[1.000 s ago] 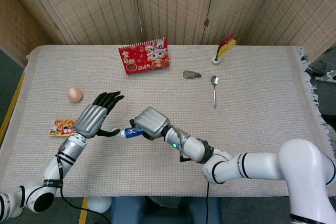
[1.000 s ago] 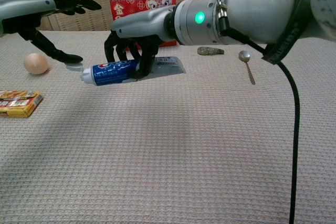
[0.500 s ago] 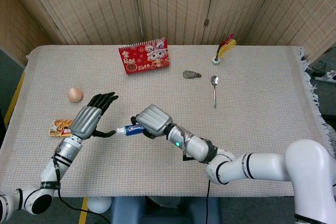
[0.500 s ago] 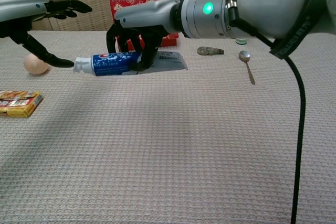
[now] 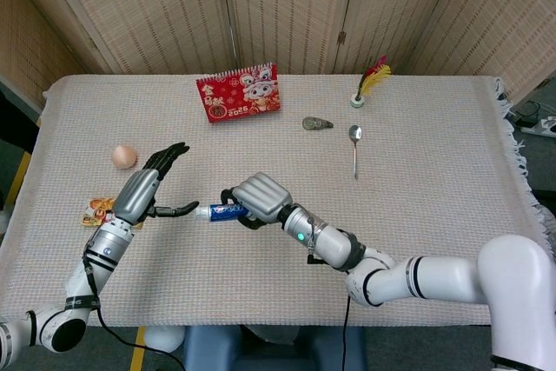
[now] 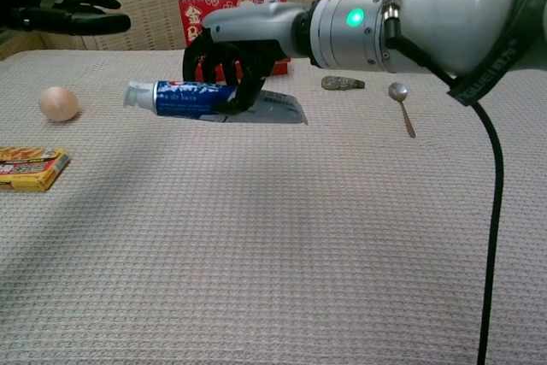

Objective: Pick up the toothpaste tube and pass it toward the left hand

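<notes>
The blue and white toothpaste tube [image 6: 190, 98] hangs level above the cloth, its white cap [image 5: 203, 212] pointing left. My right hand [image 6: 235, 50] grips it around the middle from above, also seen as the grey right hand [image 5: 261, 198] in the head view. My left hand [image 5: 146, 188] hovers to the left with its fingers spread and nothing in them; its thumb tip lies close to the cap in the head view. In the chest view the left hand [image 6: 73, 2] sits at the top left, higher than the tube.
A brown egg [image 5: 123, 156] and a yellow snack packet [image 5: 100, 212] lie by my left hand. Further back are a red calendar [image 5: 239, 92], a spoon [image 5: 354, 149], a small dark object [image 5: 317, 123] and a feather holder [image 5: 359, 97].
My left hand has lifted. The right hand, still holding the tube, has edged slightly right.
</notes>
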Available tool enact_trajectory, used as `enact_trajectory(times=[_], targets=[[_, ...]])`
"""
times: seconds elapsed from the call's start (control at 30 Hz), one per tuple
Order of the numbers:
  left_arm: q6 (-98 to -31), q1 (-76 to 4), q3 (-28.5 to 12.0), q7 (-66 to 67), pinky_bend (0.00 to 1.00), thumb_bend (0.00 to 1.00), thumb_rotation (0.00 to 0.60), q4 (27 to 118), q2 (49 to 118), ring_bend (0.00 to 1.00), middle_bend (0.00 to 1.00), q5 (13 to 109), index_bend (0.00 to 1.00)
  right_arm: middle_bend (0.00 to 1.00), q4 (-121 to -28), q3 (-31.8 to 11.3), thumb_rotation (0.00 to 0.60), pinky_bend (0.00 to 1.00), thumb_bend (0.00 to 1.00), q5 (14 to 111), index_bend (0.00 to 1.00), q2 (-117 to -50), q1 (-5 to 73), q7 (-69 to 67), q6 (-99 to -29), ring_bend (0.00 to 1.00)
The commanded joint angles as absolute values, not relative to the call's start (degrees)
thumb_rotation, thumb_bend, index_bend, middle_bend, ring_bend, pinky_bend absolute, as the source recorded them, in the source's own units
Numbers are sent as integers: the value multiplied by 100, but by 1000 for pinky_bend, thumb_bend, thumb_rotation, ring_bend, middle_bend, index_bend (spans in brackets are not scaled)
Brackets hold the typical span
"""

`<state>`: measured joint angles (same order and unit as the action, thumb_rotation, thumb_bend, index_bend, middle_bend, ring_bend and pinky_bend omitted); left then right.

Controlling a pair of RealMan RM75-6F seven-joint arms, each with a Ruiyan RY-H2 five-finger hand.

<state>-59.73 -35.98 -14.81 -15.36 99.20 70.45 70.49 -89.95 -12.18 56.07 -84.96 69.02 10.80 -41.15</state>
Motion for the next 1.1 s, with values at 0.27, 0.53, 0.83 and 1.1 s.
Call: enact_trajectory(times=[0.27,0.53,0.83,1.1], targets=[[-5752,-3553,-1701,-2926,0,136,33,9958,6907,21,63,7327,103,515,-8738,-1577,600,531,821,6020,546,-9081,6527,-14,-4436,614],[-5991,-3606,-1633,-2445,0,133,0,9876,7148,14,61,7467,85,516,-8473,-1796,600,531,822,6023,553,-9738,6471,-416,-4636,613],[-6162,-3670,-1545,-1961,0,131,0,9817,7328,13,60,7635,63,516,-8101,-1996,600,531,821,6194,555,-10260,6442,-785,-4770,614],[-6364,-3671,-1487,-1638,0,131,0,9804,7416,11,60,7790,57,516,-7793,-2129,600,531,822,6495,559,-10547,6411,-1145,-4897,611]])
